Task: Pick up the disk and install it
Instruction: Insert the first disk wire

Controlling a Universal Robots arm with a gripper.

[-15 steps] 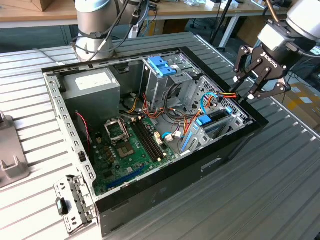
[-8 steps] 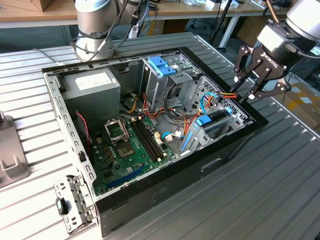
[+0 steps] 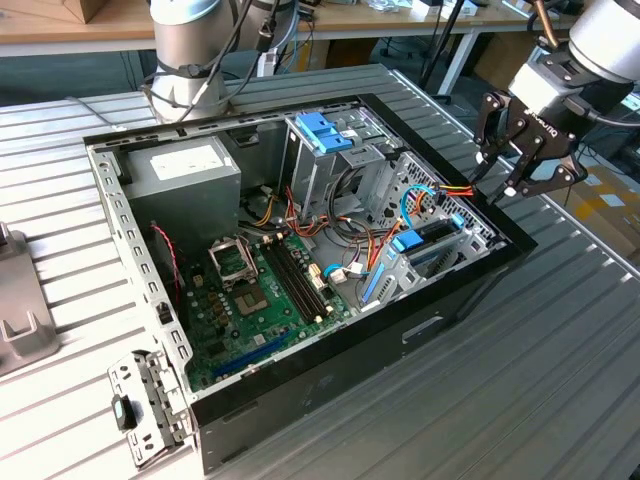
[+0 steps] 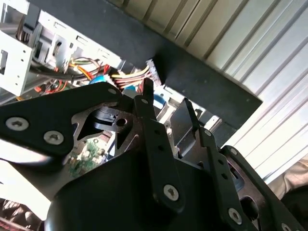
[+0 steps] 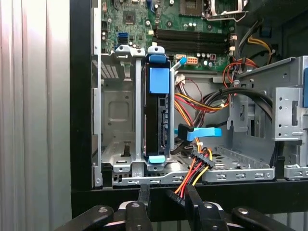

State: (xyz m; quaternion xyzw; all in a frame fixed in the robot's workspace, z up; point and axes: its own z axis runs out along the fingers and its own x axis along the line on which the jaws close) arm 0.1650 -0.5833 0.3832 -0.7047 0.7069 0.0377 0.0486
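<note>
From the exterior view's left I see the grey power supply (image 3: 185, 170) and the green motherboard (image 3: 265, 290) inside the open computer case (image 3: 330, 385) on the ribbed counter (image 3: 560, 360); further right the disk (image 3: 432, 243), in its light blue carrier, sits on edge in the metal drive cage (image 3: 470, 225) by the case's wall. My tool (image 3: 525, 160) hangs just outside and above that wall at the exterior view's right, fingers slightly apart and holding nothing. In the first wrist view the disk (image 5: 159, 115) lies straight ahead of the fingertips (image 5: 144, 192), long axis pointing away from them, with the case rim and a red-yellow cable bundle (image 5: 197, 168) between.
</note>
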